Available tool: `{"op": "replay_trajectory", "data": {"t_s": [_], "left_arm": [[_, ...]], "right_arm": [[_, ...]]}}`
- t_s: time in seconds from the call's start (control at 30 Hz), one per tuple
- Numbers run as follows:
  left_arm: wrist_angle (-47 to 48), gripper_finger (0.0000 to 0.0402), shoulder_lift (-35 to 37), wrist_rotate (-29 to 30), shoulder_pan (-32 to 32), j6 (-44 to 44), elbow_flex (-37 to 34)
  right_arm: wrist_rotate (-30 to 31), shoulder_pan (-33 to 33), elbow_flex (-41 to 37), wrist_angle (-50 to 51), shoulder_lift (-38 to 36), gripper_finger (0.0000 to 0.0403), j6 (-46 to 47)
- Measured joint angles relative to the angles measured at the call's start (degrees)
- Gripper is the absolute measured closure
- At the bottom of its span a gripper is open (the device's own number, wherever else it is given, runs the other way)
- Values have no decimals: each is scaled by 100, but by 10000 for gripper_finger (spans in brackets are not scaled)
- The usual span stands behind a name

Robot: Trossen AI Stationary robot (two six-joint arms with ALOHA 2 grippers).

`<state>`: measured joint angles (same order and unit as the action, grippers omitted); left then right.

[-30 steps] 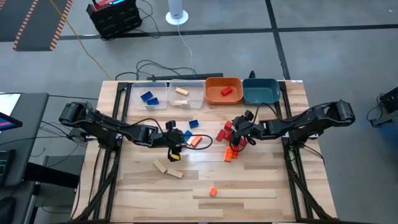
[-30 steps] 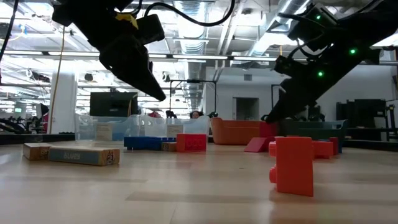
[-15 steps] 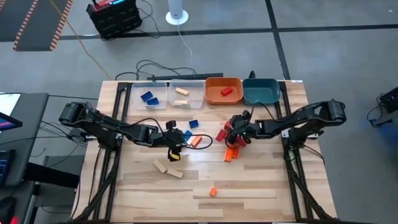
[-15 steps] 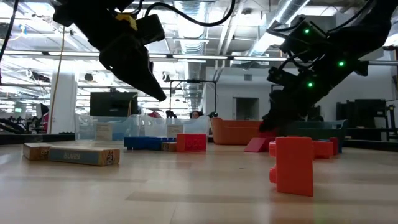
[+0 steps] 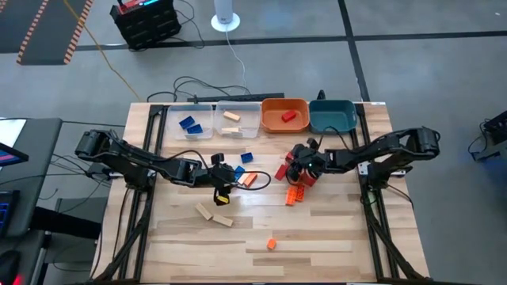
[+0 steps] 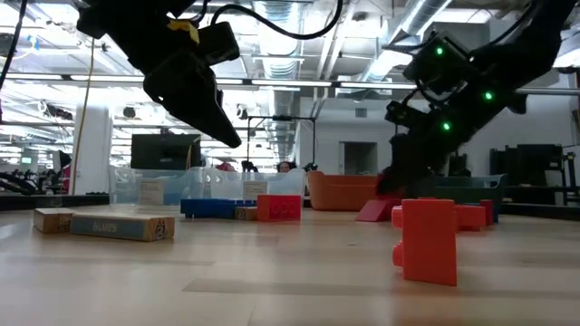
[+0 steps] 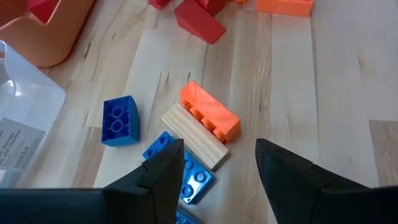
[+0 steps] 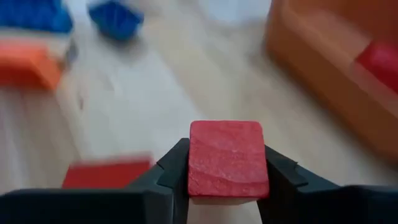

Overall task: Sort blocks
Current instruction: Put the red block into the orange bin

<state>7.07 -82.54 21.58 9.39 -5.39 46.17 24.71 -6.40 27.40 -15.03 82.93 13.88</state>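
Red block [image 8: 227, 159], square-faced and matte, clamped between the fingers of the right tool [image 8: 227, 186], just beside the red pile [image 5: 291, 168] in front of the orange bin [image 5: 284, 115]. Left tool [image 7: 217, 168] with fingers spread and holding nothing, over a cluster left of that pile: orange block [image 7: 209, 112], tan wooden block [image 7: 195, 135] touching it, blue blocks [image 7: 118, 120]. Two tan blocks [image 5: 214, 214] and a lone orange block [image 5: 272, 244] lie farther from the bin on the tabletop [image 5: 333, 229]. The high view shows the bins' contents: one red block in the orange bin, blue and tan blocks in the clear bins [image 5: 214, 119]. The low view shows an upright orange block [image 6: 426, 240] in the foreground.
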Motion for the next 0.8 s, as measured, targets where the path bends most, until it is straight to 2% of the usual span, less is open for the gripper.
{"op": "replay_trajectory", "data": {"t_s": [0.2,0.4,0.6,0.8], "left_arm": [[-11,210,0,2,0,61,0],[-7,210,0,2,0,57,0],[1,210,0,7,0,121,0],[136,210,0,8,0,172,0]], "right_arm": [[-314,-713,652,68,-312,249,-737],[-486,-1742,1454,738,74,248,-1107],[-807,-2496,2015,945,656,197,-1134],[-1365,-2671,2337,1166,920,164,-1208]]}}
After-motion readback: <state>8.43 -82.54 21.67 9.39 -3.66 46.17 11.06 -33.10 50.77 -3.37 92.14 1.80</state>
